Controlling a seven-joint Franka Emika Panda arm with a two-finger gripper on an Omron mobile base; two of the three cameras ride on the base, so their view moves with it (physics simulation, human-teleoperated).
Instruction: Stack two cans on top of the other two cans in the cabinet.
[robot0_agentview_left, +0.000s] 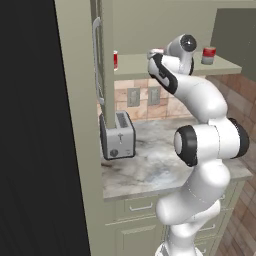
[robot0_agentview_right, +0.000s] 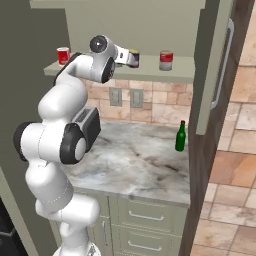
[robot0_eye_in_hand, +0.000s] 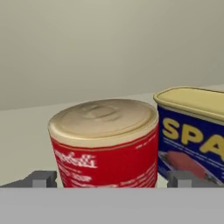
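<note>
**Four cans on the cabinet shelf, end effector astride one**

You have four cans on the shelf of the cabinet (robot0_agentview_right: 150, 75), all standing upright and none stacked on another. In the right base view, one red can with a white band (robot0_agentview_right: 63, 55) stands at the left end, well apart from the rest. One red-topped can with a grey body (robot0_agentview_right: 165, 60) stands toward the right. Between them, at the arm's wrist, sits the squat dark blue tin (robot0_agentview_right: 133, 58) with its yellow label.

In the hand view, you see a red can with a pale lid (robot0_eye_in_hand: 105, 142) directly ahead, with the blue tin just beside it on the right; whether the two touch is hard to judge from this angle. The end effector (robot0_eye_in_hand: 113, 179) has its two fingertips (robot0_eye_in_hand: 43, 178) set apart, one on each side of the red can, and contact with the can is not visible.

Below, on the worktop (robot0_agentview_right: 140, 165), you have one toaster (robot0_agentview_left: 118, 136) and one green bottle (robot0_agentview_right: 180, 136). One long silver bar handle (robot0_agentview_left: 96, 60) runs down each of the two cabinet doors.
</note>
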